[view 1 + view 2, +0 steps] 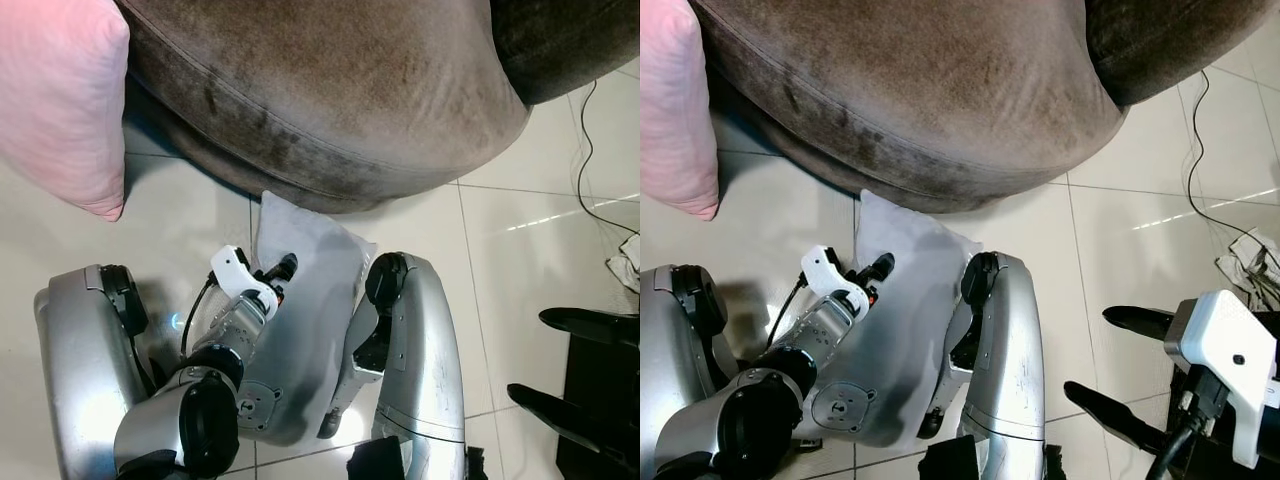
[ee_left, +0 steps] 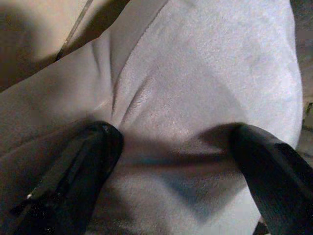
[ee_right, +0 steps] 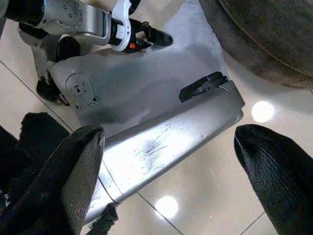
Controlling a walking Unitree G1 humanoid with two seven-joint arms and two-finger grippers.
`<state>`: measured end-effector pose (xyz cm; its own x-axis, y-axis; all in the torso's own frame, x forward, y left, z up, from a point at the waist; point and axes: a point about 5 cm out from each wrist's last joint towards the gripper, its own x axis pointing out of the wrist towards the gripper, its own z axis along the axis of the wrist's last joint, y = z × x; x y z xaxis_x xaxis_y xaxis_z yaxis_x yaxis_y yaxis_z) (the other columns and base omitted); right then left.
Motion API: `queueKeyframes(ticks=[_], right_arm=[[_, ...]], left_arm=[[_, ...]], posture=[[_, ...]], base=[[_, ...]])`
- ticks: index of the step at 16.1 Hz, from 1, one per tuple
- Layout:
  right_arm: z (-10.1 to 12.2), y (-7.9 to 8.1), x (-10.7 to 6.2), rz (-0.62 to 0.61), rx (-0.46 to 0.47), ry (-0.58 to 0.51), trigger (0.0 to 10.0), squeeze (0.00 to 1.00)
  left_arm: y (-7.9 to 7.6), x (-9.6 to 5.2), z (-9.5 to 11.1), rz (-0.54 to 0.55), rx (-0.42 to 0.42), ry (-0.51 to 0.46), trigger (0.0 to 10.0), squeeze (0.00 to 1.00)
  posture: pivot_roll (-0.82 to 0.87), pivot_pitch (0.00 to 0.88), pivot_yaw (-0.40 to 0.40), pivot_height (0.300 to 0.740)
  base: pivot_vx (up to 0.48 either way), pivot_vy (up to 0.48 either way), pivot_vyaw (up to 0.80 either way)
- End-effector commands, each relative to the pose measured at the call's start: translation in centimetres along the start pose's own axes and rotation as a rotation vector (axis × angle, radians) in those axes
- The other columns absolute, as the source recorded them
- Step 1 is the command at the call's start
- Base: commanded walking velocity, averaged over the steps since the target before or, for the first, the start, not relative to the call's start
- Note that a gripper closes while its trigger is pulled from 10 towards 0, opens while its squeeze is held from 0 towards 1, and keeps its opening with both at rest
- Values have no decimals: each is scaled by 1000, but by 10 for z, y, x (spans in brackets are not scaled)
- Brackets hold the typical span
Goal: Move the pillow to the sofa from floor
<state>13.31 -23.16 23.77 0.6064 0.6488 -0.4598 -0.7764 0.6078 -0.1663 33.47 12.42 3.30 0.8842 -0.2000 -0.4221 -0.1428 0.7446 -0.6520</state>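
Observation:
A pale grey pillow [image 1: 312,300] lies on the tiled floor between my two silver legs, its far corner at the base of the brown sofa [image 1: 330,90]. My left gripper [image 1: 283,268] is down on the pillow's far-left part. In the left wrist view its fingers [image 2: 73,166] stand wide apart, open, pressed into the puckered grey fabric [image 2: 195,88]. My right gripper [image 1: 1088,354] hangs open over bare floor to the right, holding nothing. A pink pillow [image 1: 60,100] leans against the sofa's left side.
My right leg [image 1: 420,350] and left leg [image 1: 80,360] flank the grey pillow closely. A thin black cable [image 1: 585,150] runs across the tiles at the right, near a crumpled white thing [image 1: 628,262]. The sofa's rounded front overhangs the floor just ahead.

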Motion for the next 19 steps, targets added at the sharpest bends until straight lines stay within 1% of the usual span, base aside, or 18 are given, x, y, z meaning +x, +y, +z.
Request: queueKeyframes(ticks=[1,3,4,6,7,9,11,12,15,17,19], right_arm=[[0,-1,-5,-29,13,17,10000,0],[2,-3,-9,-48,11,13,10000,0],[2,-3,-10,-52,11,13,10000,0],[2,-4,-10,-65,14,8,10000,0],[2,-5,-10,-71,18,6,10000,0],[1,-5,-8,-80,26,-2,10000,0],[0,-5,-7,-81,29,-4,10000,0],[0,-8,-4,-86,29,-16,10000,0],[0,-9,-1,-79,26,-24,10000,0],[0,-10,-1,-82,27,-19,10000,0],[-1,-9,1,-82,31,-21,10000,0]], left_arm=[[11,-8,-47,58,-29,172,10000,0],[12,-10,-53,68,-41,181,10000,0],[14,-11,-54,81,-48,175,0,0],[19,-13,-56,94,-45,172,0,0],[21,-13,-56,102,-26,169,0,0],[20,-12,-48,92,-1,129,0,0],[19,-10,-42,91,-9,101,0,0],[18,-9,-36,80,5,76,0,0],[23,-11,-36,100,34,83,0,0],[25,-12,-38,109,23,80,0,0],[26,-12,-38,114,34,79,0,0]], posture=[[-526,540,-400,375],[-512,553,-400,375],[-487,559,-400,375],[-507,557,-400,375],[-503,557,-400,375],[-480,555,-400,375],[-466,549,-400,375],[-446,541,-400,375],[-441,534,-400,375],[-442,534,-400,375],[-438,535,-400,375]], base=[[0,0,0],[0,0,0],[0,0,0],[0,0,0],[0,0,0],[0,0,0],[0,0,0],[0,0,0],[0,0,0],[0,0,0],[0,0,0]])
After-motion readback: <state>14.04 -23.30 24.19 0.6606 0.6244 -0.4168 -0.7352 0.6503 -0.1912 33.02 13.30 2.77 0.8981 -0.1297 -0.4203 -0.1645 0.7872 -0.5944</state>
